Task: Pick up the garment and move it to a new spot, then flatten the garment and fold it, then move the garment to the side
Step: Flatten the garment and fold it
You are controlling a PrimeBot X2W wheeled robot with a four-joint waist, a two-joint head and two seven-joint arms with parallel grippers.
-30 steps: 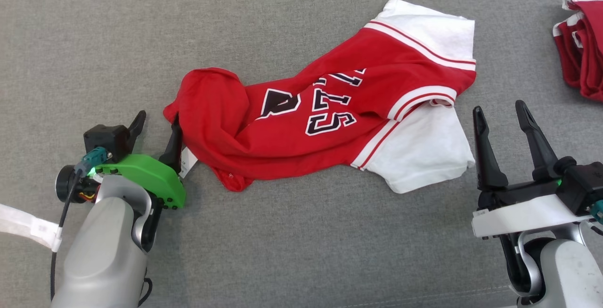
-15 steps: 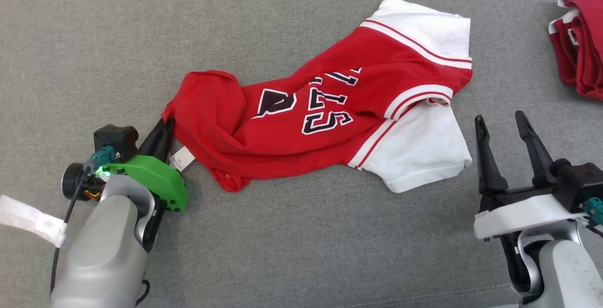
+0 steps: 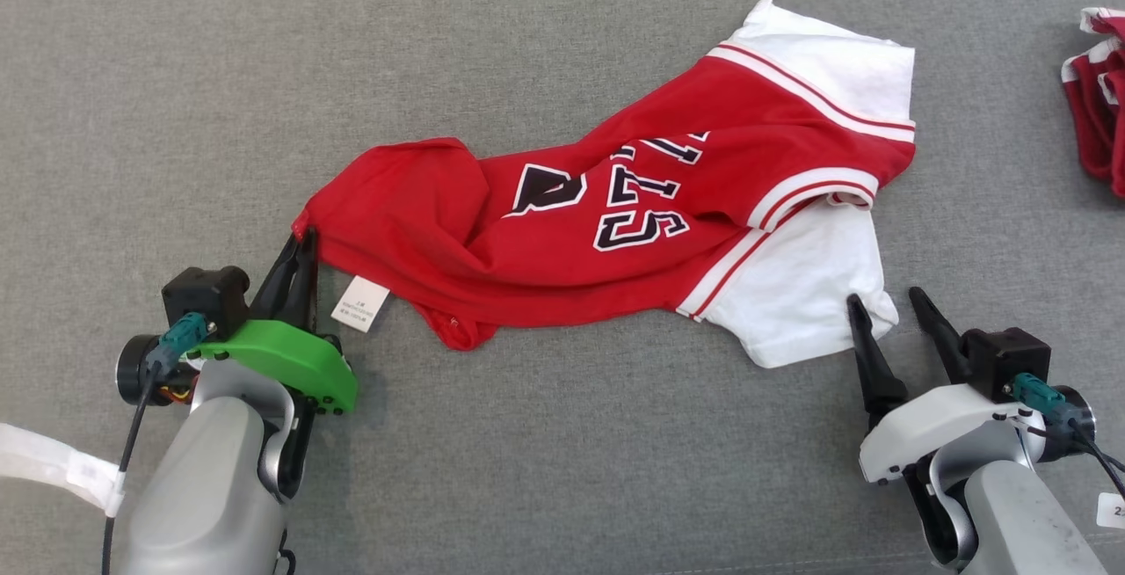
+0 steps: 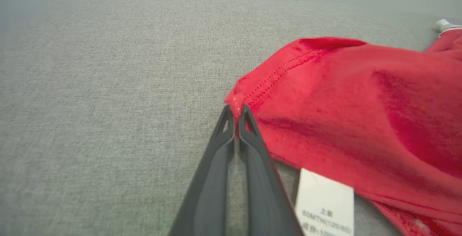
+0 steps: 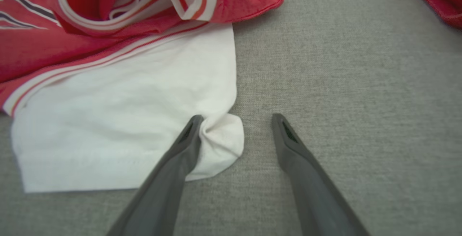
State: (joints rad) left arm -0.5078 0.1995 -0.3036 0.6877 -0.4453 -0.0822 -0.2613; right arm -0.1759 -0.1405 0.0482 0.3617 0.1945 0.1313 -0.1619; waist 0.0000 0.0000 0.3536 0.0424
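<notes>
Garment (image 3: 615, 206), red-and-white jersey with dark lettering, lies crumpled and stretched across the middle of grey fabric surface (image 3: 562, 469), white sleeves toward robot's right. Left gripper (image 3: 299, 245) pinched together on red hem corner at garment's left end; white care label (image 3: 360, 303) lies just beside its fingers. Right gripper (image 3: 883, 298) has fingers apart, straddling corner of near white sleeve (image 3: 791, 294): one finger presses into the cloth, the other sits over bare surface, nothing clamped. Second red-and-white bundle (image 3: 1099, 91) at far right edge, well apart.
</notes>
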